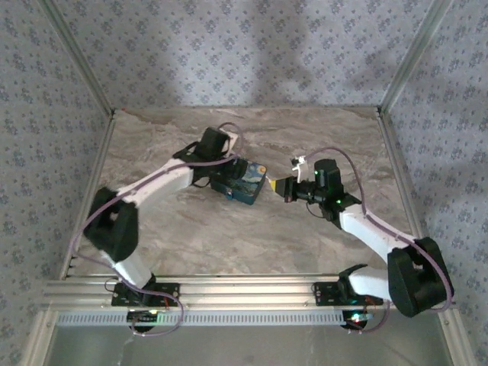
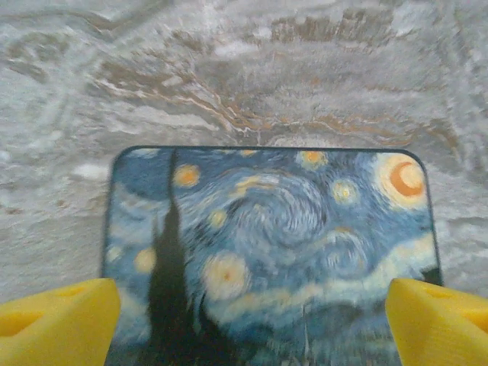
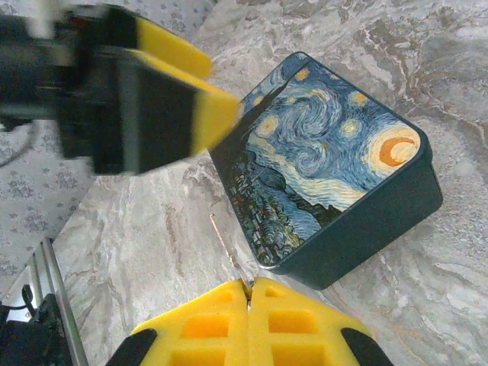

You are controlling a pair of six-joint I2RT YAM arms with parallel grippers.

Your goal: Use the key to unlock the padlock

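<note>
Right pincer [image 3: 248, 305] is pinched shut on what looks like the key [image 3: 227, 248], a thin metal sliver poking out between its pads, just beside the painted box [image 3: 328, 168] on the desk [image 2: 229, 76]; left pincer [image 2: 244, 320] is spread wide over the box lid. Key looks light, stiff and slippery, likely to twist in the pads, so best held by its head, blade free. Where the padlock sits I cannot tell

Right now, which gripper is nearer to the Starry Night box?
Left. The left gripper is over the box, open; the right gripper is shut, apart from its side.
</note>
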